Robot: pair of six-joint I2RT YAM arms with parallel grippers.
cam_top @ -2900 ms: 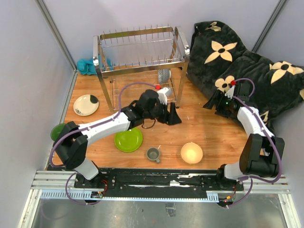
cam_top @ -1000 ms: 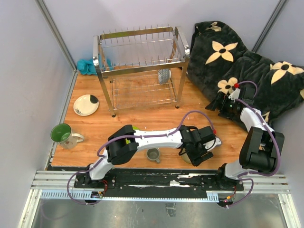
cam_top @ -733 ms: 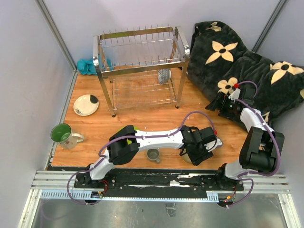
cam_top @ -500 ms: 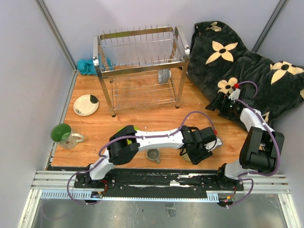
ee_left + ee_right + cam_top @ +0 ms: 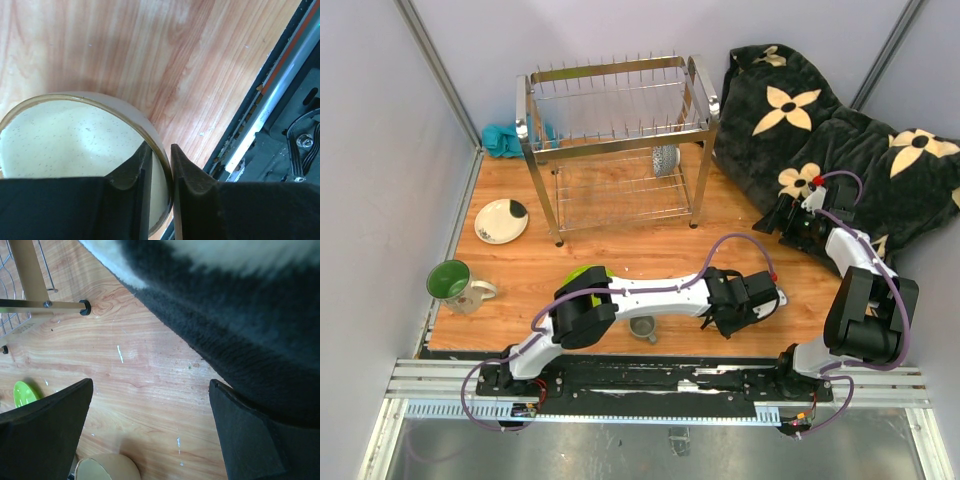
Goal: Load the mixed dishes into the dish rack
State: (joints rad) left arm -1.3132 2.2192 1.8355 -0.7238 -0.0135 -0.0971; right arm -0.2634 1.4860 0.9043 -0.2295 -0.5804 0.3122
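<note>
Pinching bowl [image 5: 65, 135] rim with my left gripper [image 5: 159, 147], jaws narrow, one finger inside, one outside, ready to lift | bowl sits well in front of rack [image 5: 620, 140], not loaded | my right gripper [image 5: 151, 390] wide, empty, right of rack

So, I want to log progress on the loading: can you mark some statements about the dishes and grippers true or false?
The cream-yellow bowl's rim sits between the left gripper's fingers. True.
The right gripper is shut on a dish. False: it is open and empty beside the black blanket.
The cream plate stands in the dish rack. False: it lies on the table, left of the rack.
The blue-patterned small bowl is on the rack's lower tier. True.
</note>
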